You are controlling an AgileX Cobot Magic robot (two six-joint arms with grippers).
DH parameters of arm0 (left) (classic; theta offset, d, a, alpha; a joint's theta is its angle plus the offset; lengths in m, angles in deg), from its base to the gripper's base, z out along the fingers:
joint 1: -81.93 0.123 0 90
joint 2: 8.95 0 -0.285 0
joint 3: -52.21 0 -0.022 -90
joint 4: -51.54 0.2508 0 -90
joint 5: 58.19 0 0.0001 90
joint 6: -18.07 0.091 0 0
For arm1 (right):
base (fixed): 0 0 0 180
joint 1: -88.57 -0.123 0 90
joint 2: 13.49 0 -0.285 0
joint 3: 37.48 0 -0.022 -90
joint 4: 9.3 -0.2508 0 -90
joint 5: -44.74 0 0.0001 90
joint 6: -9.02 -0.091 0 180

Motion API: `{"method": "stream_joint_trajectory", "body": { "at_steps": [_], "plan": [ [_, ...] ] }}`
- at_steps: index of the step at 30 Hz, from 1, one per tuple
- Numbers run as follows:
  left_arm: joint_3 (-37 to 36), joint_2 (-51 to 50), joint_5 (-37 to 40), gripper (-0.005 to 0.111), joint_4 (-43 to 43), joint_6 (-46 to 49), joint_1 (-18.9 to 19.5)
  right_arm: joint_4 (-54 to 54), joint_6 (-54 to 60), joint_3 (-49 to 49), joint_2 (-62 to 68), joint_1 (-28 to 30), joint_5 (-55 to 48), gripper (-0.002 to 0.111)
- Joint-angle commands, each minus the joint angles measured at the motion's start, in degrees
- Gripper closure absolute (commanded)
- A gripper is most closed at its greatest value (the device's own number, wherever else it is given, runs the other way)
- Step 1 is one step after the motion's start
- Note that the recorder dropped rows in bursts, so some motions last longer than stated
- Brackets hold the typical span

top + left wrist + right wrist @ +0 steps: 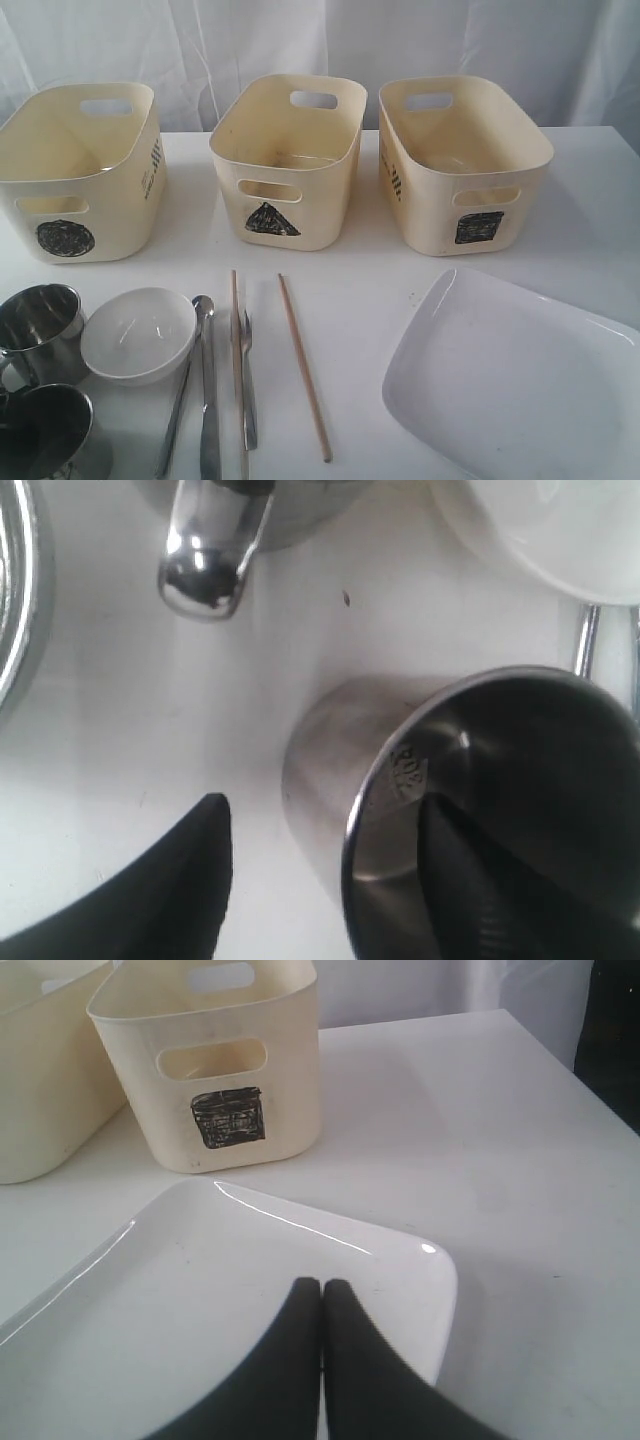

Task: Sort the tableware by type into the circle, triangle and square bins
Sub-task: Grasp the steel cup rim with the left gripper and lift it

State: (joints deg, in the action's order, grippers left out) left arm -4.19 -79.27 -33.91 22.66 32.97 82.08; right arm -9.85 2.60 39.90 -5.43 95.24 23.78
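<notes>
At the front-left of the table (370, 300), the left gripper (325, 810) straddles the wall of a steel mug (400, 770). One finger is inside the cup and the other is outside, with a visible gap to the metal, so the fingers are apart and nothing is clamped yet. A rim pinch makes sense here, as the shiny round body would probably slip in an outside grab. It's probably the nearer of the two mugs, but I can't be sure.

The second mug (40, 320) and the white bowl (138, 335) sit just beside it, so the approach has to be tight. The spoon (203, 305), knife (209, 430), fork (247, 400) and chopsticks (303, 370) lie in a row to the right. All are untouched on the table.

The right gripper (322, 1300) hangs over the edge of the plate (200, 1280) with its fingers pressed together, holding nothing. It seems parked out of the way.

The circle bin (65, 180), triangle bin (290, 150) and square bin (460, 160) stand in a line behind, marks facing front. All appear empty, so sorting is barely begun. The circle bin is nearest the mugs.
</notes>
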Motion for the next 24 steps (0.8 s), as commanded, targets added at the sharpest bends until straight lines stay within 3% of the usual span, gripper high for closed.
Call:
{"method": "stream_joint_trajectory", "body": {
  "at_steps": [1,10,17,24],
  "plan": [
    [-0.3,-1.6,-0.2,0.055,-1.1,0.3,-0.3,0.1,0.0,-0.2,-0.3,-0.3,0.9,0.108],
    [-0.2,-1.5,2.5,0.107,-1.1,0.4,-0.3,0.1,0.0,-0.2,-0.3,-0.3,0.9,0.108],
    [2.5,-1.5,11.4,0.107,-1.6,0.4,-0.3,0.1,0.0,-0.2,-0.3,-0.3,0.9,0.108],
    [10.8,4.9,22.9,0.107,-0.6,0.4,-0.3,0.1,0.0,-0.2,-0.3,-0.3,0.9,0.108]
  ]
}}
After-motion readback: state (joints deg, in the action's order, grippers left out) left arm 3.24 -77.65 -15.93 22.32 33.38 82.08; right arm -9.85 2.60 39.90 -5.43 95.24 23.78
